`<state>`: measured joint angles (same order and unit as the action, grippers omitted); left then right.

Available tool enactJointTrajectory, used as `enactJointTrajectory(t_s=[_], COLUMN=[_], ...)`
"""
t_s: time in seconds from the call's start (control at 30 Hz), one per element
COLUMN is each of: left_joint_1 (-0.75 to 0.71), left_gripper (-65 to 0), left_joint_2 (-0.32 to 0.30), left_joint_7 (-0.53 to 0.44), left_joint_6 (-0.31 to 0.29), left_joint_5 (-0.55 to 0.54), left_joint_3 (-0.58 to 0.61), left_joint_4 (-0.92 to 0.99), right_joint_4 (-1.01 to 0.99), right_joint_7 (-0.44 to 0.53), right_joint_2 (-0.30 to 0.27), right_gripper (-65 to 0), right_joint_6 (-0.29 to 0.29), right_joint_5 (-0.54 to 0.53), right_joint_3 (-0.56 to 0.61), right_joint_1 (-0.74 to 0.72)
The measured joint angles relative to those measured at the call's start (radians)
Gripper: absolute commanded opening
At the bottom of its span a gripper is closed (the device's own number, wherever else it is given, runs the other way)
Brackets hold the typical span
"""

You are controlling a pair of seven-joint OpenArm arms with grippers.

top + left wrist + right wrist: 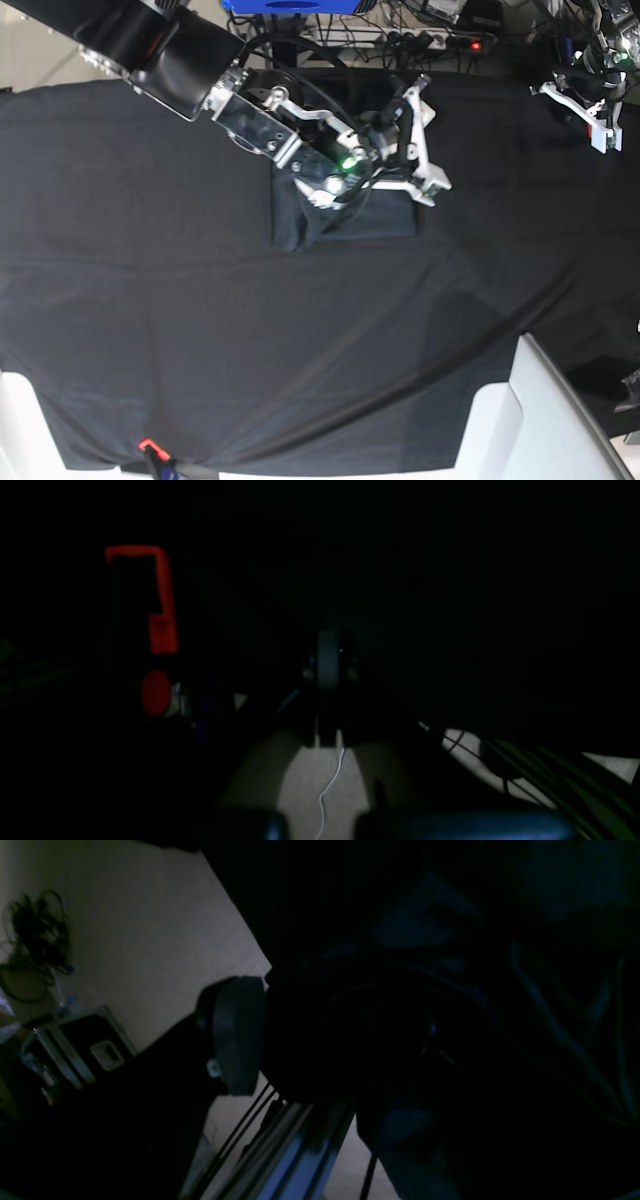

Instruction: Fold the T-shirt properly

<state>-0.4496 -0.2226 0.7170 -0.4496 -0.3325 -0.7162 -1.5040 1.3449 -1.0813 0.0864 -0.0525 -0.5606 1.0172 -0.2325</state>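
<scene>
Right hand (pixel 420 150), jaws apart, hovers directly over the folded T-shirt (pixel 300 215), well clear. Left hand (pixel 600 125), closed, sits well apart at the worktop (pixel 120 300) corner.

The base view looks down at a slant from high above the table (pixel 120 330). Both wrist views sit close and dark, glimpsing pale floor (pixel 150 930); they share little.

T-shirt (pixel 345 215) top hidden, wrist views dark

Closed left claw (pixel 328 680) in darkness, red clamp (pixel 159 600) left, pale floor (pixel 320 775) below.
</scene>
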Motion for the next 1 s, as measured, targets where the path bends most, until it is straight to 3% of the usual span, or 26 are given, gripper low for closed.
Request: enactJointTrajectory(t_s=[0.13, 0.27, 0.57, 0.63, 0.73, 0.83, 1.0], left_joint_1=[0.01, 0.031, 0.026, 0.025, 0.028, 0.043, 0.053], left_gripper=[-65.0, -65.0, -65.0, -65.0, -65.0, -65.0, -65.0], left_joint_2=[0.001, -0.001, -0.002, -0.005, -0.007, -0.006, -0.008], left_joint_7=[0.001, -0.003, -0.003, -0.002, -0.002, 0.003, -0.003], left_joint_6=[0.0, 0.0, 0.0, 0.0, 0.0, 0.0, 0.0], left_joint_5=[0.006, 0.005, 0.005, 0.004, 0.01, 0.011, 0.009], left_joint_3=[0.0, 0.002, 0.002, 0.0, -0.002, -0.001, 0.0], left_joint_4=[0.001, 0.032, 0.038, 0.038, 0.038, 0.039, 0.038], right_joint_4=[0.022, 0.201, 0.431, 0.433, 0.43, 0.399, 0.259], right_joint_7=[-0.013, -0.067, -0.079, -0.056, 0.008, 0.04, 0.108], right_joint_2=[0.004, -0.02, -0.171, -0.215, -0.265, -0.268, -0.268], right_gripper=[-29.3, -29.3, -29.9, -35.6, -50.7, -62.3, -64.2], right_joint_6=[0.001, 0.003, 0.005, 0.001, 0.001, 0.0, 0.002], right_joint_5=[0.001, -0.006, 0.007, 0.013, 0.019, 0.002, 0.008], right_joint_3=[0.035, 0.007, -0.433, -0.513, -0.542, -0.532, -0.532], right_joint_1=[-0.013, -0.031, 0.153, 0.19, 0.233, 0.259, 0.264])
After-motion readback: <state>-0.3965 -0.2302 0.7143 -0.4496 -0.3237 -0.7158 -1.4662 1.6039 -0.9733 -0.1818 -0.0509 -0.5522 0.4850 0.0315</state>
